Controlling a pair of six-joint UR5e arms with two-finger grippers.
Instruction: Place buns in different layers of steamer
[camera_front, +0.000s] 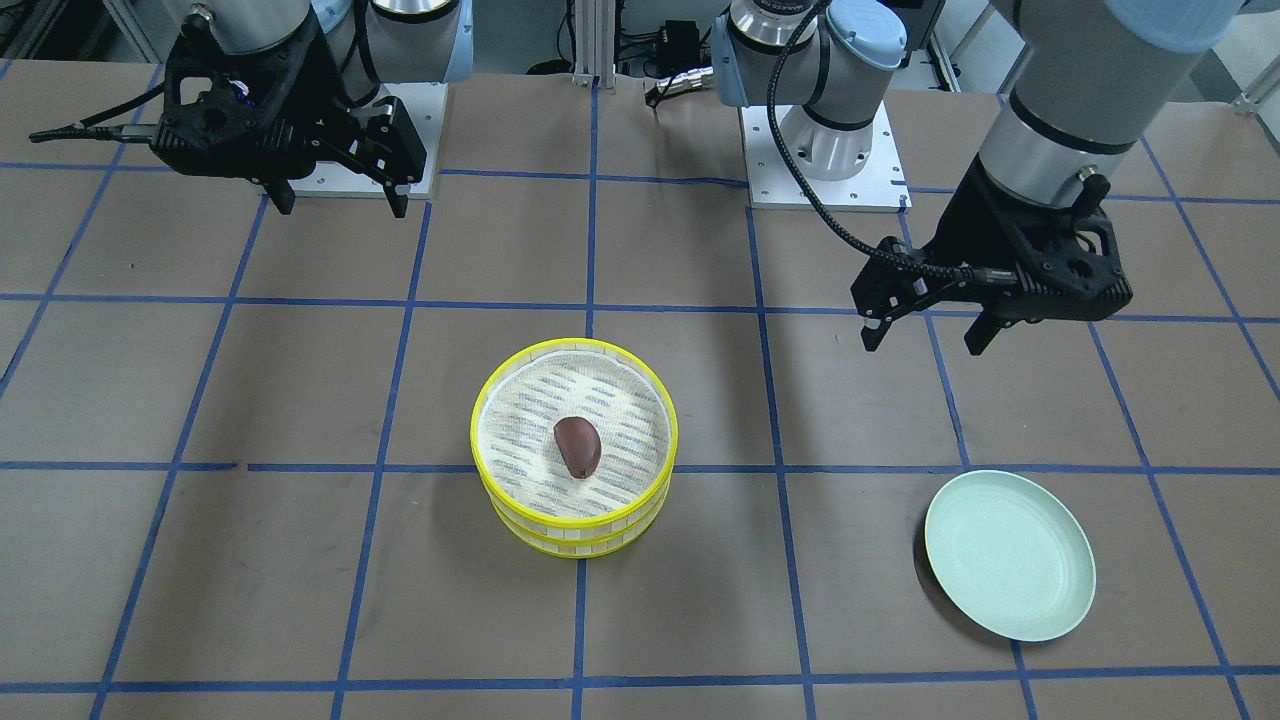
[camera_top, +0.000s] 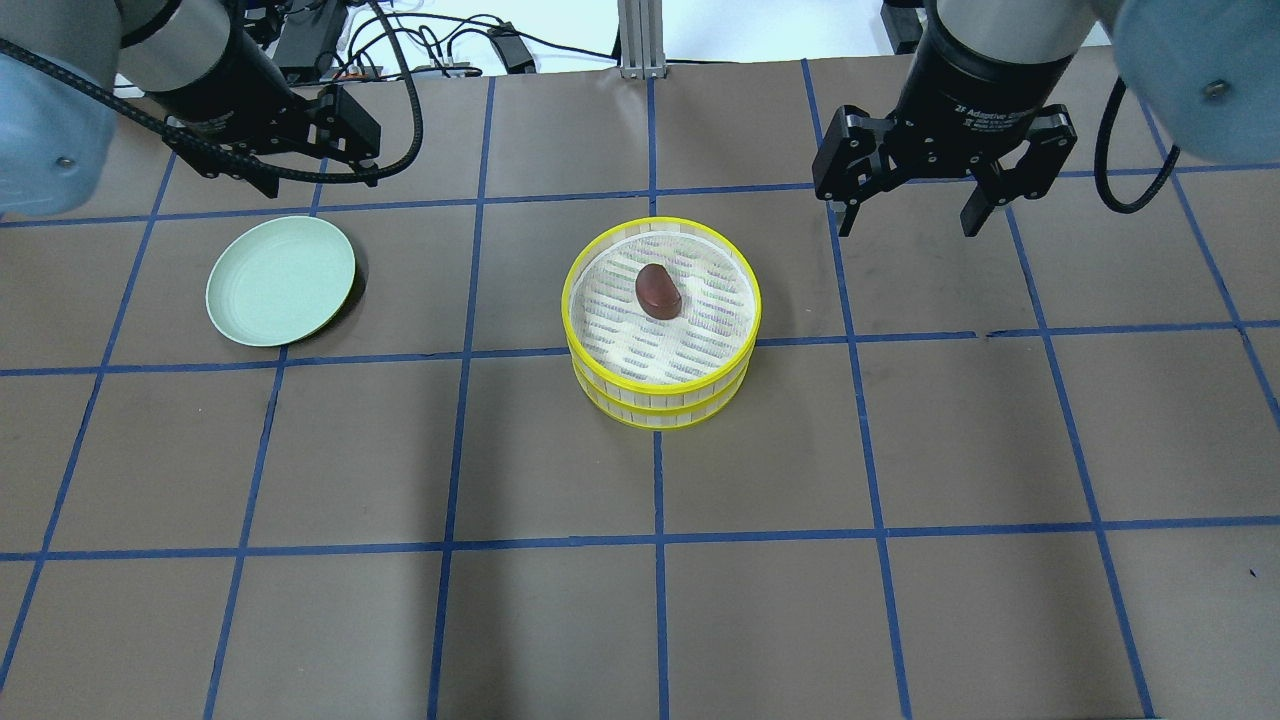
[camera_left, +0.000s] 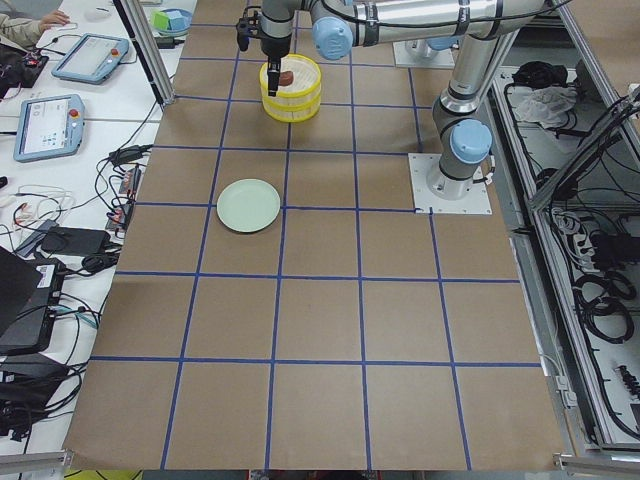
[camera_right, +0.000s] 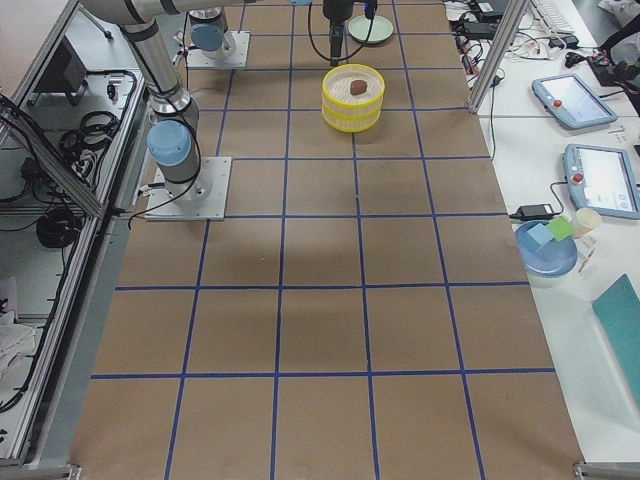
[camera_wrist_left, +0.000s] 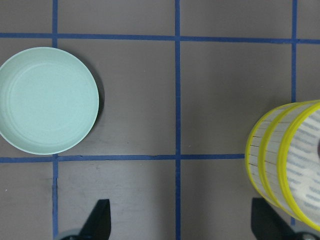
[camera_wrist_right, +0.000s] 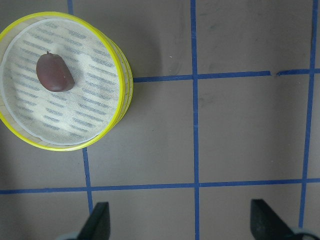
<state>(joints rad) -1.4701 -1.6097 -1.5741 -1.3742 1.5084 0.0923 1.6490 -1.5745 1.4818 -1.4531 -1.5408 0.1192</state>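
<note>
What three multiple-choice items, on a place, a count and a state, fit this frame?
1. Where is the brown bun? A. green plate B. top steamer tray C. bare table
2. How many buns show? A. one B. two C. three
3. How are the left gripper and right gripper? A. both open, empty B. both shut C. one holds a bun
Answers: 1 B, it lies on that tray's mesh; 2 A, only the brown one shows, the green plate is bare; 3 A, fingers stand apart, nothing between.

White print reading "2F Adaptive" stands on the black collar (camera_top: 985, 108) of the right gripper (camera_top: 907, 222), at one o'clock overhead; its remaining letters are illegible.
</note>
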